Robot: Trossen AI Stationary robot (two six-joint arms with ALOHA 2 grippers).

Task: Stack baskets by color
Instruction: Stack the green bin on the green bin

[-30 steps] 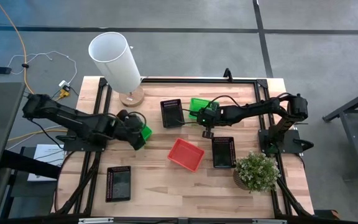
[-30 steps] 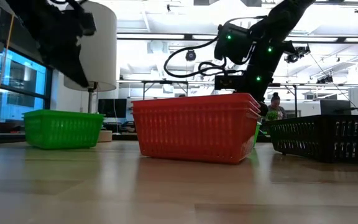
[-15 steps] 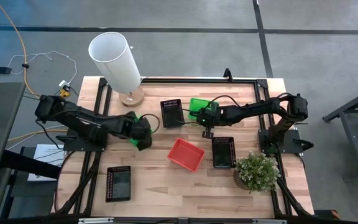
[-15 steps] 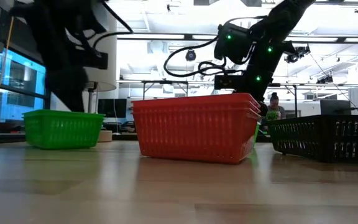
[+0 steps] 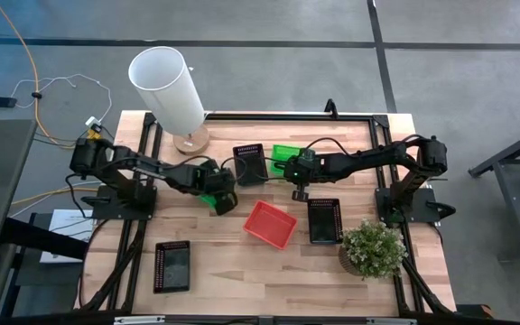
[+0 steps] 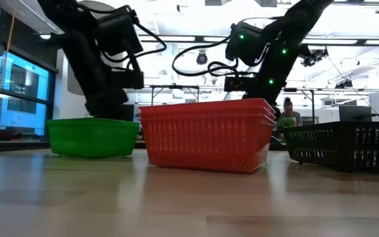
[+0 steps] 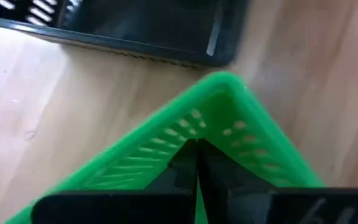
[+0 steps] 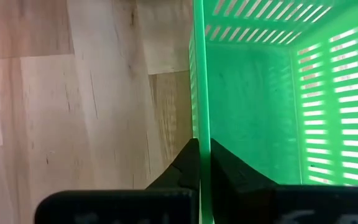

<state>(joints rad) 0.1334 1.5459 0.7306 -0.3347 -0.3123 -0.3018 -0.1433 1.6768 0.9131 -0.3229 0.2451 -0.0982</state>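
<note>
My left gripper (image 5: 219, 197) is shut, holding nothing, inside a green basket (image 6: 92, 137), which the arm mostly hides in the high view. In the low view the basket's bottom is at table level, left of the red baskets (image 5: 270, 224). These show nested rims (image 6: 268, 112). My right gripper (image 5: 292, 167) is shut on a second green basket (image 5: 285, 152) at the table's far middle. That basket stands beside a black basket (image 5: 249, 164). Two more black baskets (image 5: 324, 220) (image 5: 171, 266) rest flat on the table. My left gripper's closed fingers are both inside the green basket, close to a corner (image 7: 229, 81). The fingers slant down from the table's left side. My right gripper (image 8: 202, 155) pinches the top edge of the second green basket's wall (image 8: 199, 118), one finger inside (image 8: 229, 168) and one outside. The fingers slant down from the table's right. I cannot tell whether the basket is clear of the table.
A tall white cylinder (image 5: 167, 88) stands at the far left on a round wooden base. A small potted plant (image 5: 372, 248) sits at the near right. Bare wood lies along the near edge between the near-left black basket and the plant.
My left gripper has gone down and toward the table's right edge, rolling a little. It stays shut and has come down into the green basket. The basket has shifted right along the table toward the red baskets.
</note>
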